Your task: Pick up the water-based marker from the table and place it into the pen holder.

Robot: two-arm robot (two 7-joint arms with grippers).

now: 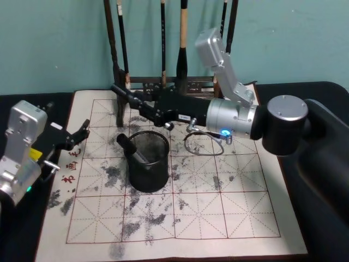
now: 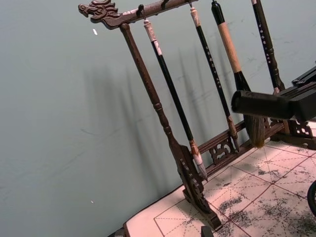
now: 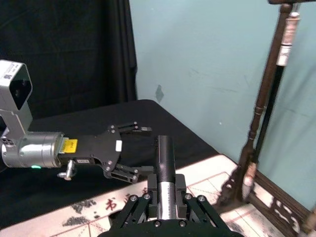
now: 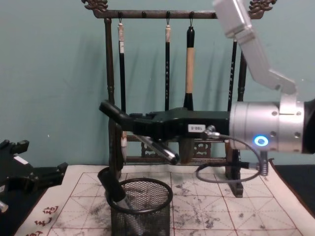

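Note:
The pen holder (image 1: 149, 164), a black mesh cup, stands on the gridded practice sheet left of centre. The water-based marker (image 1: 131, 149) leans inside it, its black cap sticking out over the left rim; the chest view shows the marker (image 4: 111, 186) and the pen holder (image 4: 142, 211) the same way. My right gripper (image 1: 143, 108) hovers just above and behind the cup, closed on another marker. From the chest, the right gripper (image 4: 139, 132) hangs over the rim. At the table's left edge my left gripper (image 1: 76, 134) rests open with nothing in it, as the left gripper (image 3: 147, 149) also appears from the right wrist.
A tall dark wooden brush rack (image 1: 163, 84) with several hanging brushes stands right behind the cup; the rack (image 2: 163, 123) reaches well above gripper height. An ink-stained sheet (image 1: 218, 213) covers the table. A cable loop (image 1: 204, 146) hangs under the right wrist.

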